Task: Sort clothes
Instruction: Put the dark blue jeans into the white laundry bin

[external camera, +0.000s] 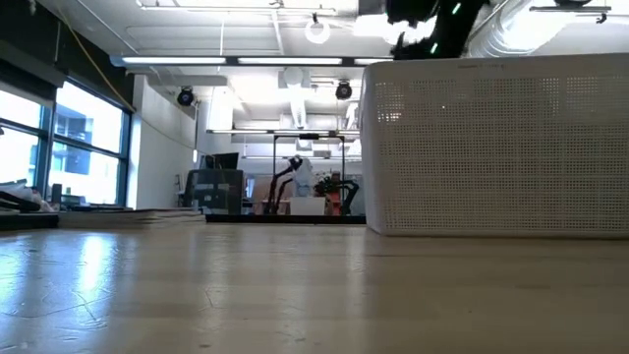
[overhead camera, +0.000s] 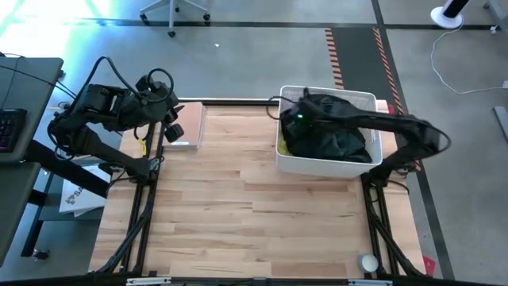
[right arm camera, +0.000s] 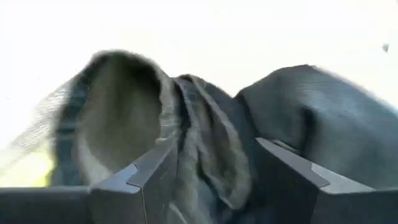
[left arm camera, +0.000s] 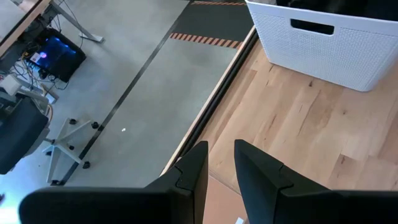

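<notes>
Counts on and around the table

One white perforated basket [overhead camera: 329, 162] stands on one wooden table [overhead camera: 254, 214]. Inside it lies a heap of dark garments [overhead camera: 329, 135] whose number cannot be told apart, plus one neon yellow piece [overhead camera: 282, 146] showing at the basket's wall. Two dark arms are present, each with one two-finger gripper: the left gripper [overhead camera: 169, 131] and the right gripper [overhead camera: 295, 119]. One small white-grey ball [overhead camera: 369, 262] sits near the table's front edge.

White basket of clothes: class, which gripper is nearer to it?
Right. The right gripper reaches into the white basket, among dark clothes; the left gripper waits across the table.
</notes>
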Motion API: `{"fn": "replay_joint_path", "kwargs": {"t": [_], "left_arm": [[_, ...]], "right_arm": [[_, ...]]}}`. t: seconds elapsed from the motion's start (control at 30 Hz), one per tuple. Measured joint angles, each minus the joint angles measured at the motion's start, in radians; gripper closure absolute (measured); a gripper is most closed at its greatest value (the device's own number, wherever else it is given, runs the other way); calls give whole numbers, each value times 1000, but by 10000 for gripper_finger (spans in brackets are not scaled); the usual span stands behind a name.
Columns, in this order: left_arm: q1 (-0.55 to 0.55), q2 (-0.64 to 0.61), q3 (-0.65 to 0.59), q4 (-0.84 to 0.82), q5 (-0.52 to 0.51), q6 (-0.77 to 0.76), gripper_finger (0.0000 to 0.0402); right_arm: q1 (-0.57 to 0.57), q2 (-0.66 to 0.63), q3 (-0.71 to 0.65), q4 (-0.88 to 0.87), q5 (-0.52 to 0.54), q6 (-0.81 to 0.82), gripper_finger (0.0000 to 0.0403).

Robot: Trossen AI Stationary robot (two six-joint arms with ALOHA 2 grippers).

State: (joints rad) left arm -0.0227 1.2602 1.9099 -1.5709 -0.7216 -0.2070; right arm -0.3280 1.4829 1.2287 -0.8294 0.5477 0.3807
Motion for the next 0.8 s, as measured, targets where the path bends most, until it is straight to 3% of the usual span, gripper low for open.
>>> {"fn": "replay_joint_path", "kwargs": {"t": [0.23,0.47,0.67,0.8], "left_arm": [[0,0,0,0,0,0,326],[0,0,0,0,0,0,326],[0,0,0,0,0,0,326],[0,0,0,0,0,0,326]], "right_arm": [[123,-228,11,-113,-23,113,194],[186,-271,-6,-285,-125,297,203],[137,-273,-207,-210,-273,367,255],[49,-271,-390,-112,-290,381,284]]}}
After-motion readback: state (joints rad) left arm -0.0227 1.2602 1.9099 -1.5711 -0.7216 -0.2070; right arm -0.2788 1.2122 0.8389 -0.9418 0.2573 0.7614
